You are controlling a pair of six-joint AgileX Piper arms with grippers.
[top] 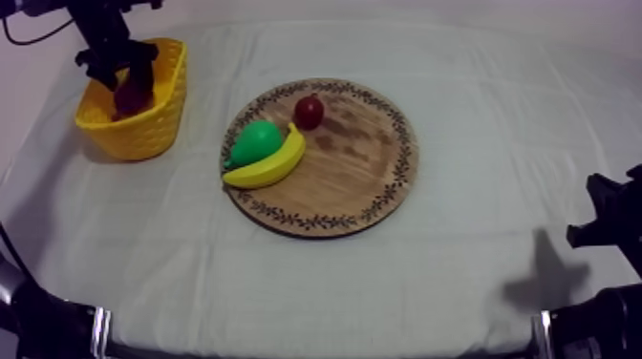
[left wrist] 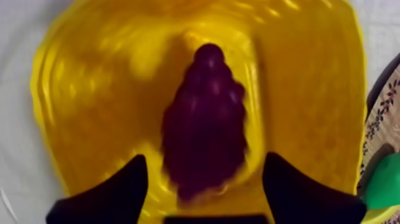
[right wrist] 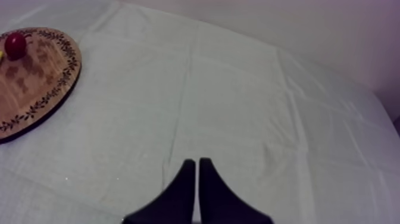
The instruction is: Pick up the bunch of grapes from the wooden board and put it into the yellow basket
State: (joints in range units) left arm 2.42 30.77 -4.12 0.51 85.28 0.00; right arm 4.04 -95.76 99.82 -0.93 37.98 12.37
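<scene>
Creased grey-white cloth covers the bench (top: 459, 286). At its centre the round wooden board (top: 353, 181) with a leafy patterned rim bears a smooth green pear (top: 255, 141), a curved banana (top: 272, 167) and a small red fruit (top: 309, 112). At the board's 10 o'clock, the knobbly purple bunch of grapes (left wrist: 205, 119) lies inside the ribbed yellow basket (top: 153, 134), between the spread fingers of the left tool (left wrist: 205, 158). The right tool (right wrist: 197, 164) is pressed into a narrow wedge above bare cloth.

I can read no text, label, brand, number or sign on anything before me. The one marking is the dark leafy pattern round the rim of the wooden board (top: 353, 177), which is ornament and not lettering. The wall of the yellow basket (top: 158, 119) is textured.
</scene>
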